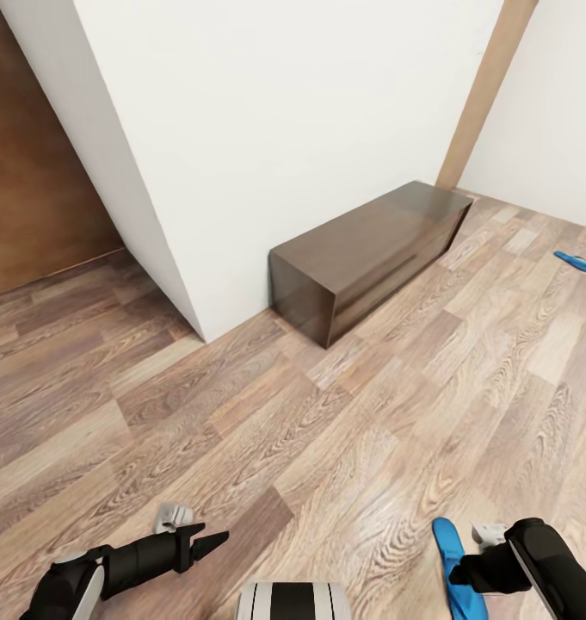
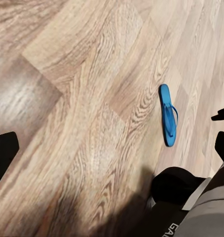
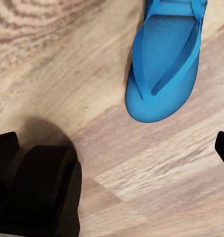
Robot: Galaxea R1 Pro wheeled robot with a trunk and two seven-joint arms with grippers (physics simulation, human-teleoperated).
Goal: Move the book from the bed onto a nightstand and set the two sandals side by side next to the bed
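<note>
Blue sandal (image 3: pixel 164 64) flat on plank floor (image 1: pixel 327 430), just ahead of right gripper (image 3: pixel 112 148), fingers spread, empty. Left gripper (image 1: pixel 208 541) spread open. Second sandal (image 1: pixel 576 262) far ahead.

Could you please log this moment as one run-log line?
near sandal: floor, by right gripper, ungrasped | far sandal: floor | left gripper: empty

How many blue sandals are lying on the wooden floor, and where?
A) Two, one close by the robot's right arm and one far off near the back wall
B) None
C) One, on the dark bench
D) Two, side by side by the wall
A: one sandal lies just by the right gripper, the other sandal far off past the dark bench.
</note>
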